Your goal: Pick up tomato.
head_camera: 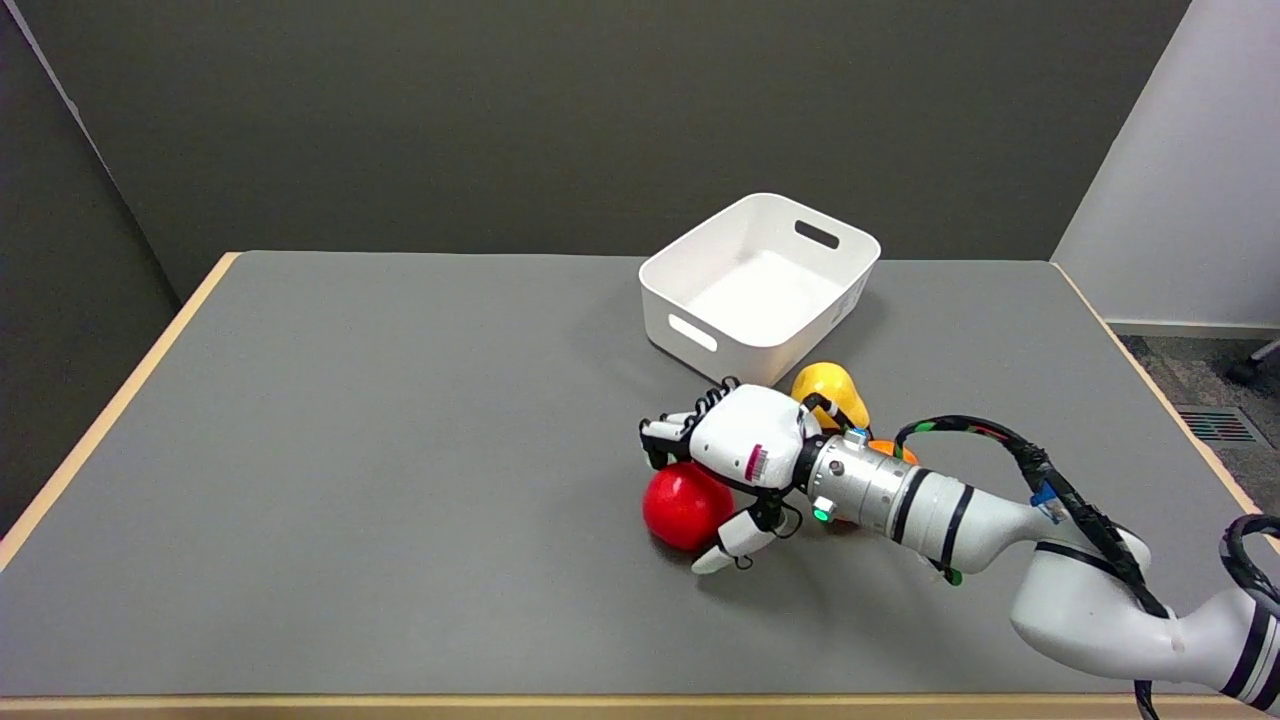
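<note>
The red tomato (682, 508) rests on the grey table (400, 450), right of centre. My right hand (745, 445) lies over its top right side, palm down. The fingers (665, 438) are curled over the tomato's far upper edge, and the thumb (735, 540) lies against its near right side, so the hand grips it between them. Part of the tomato's right side is hidden under the palm.
A white bin (700, 290) with handle slots stands just behind the hand, empty. A yellow fruit (828, 392) and an orange one (895, 450) lie close behind the wrist. The table's edges run along the left, right and near sides.
</note>
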{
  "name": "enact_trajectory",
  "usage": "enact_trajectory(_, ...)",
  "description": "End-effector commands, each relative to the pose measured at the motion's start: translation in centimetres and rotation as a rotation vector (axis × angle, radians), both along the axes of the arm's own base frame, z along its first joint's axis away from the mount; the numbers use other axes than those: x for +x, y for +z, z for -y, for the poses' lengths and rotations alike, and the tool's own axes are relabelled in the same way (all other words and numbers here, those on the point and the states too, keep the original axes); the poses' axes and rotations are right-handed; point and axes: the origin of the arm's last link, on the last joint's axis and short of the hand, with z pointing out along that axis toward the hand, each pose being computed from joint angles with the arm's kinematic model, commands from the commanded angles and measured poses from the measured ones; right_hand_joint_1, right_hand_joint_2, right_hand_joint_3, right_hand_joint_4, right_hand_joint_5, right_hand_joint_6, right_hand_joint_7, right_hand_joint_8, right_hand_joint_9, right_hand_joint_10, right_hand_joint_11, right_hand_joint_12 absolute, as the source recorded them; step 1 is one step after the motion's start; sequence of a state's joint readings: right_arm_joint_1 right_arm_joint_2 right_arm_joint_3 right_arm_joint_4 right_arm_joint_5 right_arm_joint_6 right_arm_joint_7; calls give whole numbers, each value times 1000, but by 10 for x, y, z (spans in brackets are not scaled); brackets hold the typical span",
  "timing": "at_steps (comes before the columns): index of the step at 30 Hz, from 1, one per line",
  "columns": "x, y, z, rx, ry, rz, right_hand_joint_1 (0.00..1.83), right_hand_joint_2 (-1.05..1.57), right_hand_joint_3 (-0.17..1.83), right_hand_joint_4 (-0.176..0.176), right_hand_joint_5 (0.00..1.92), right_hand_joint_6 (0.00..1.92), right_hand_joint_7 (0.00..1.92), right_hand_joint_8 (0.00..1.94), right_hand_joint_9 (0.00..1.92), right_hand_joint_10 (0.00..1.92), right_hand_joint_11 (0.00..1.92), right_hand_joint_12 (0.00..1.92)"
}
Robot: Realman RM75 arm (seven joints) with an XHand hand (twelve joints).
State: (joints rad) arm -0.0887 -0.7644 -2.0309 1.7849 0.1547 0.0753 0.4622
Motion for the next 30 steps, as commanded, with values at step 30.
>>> enact_trajectory(30, 179, 69, 148, -240, 523, 197, 1164, 1130, 282, -77, 582, 1583, 854, 1319, 844, 1338, 731, 1732)
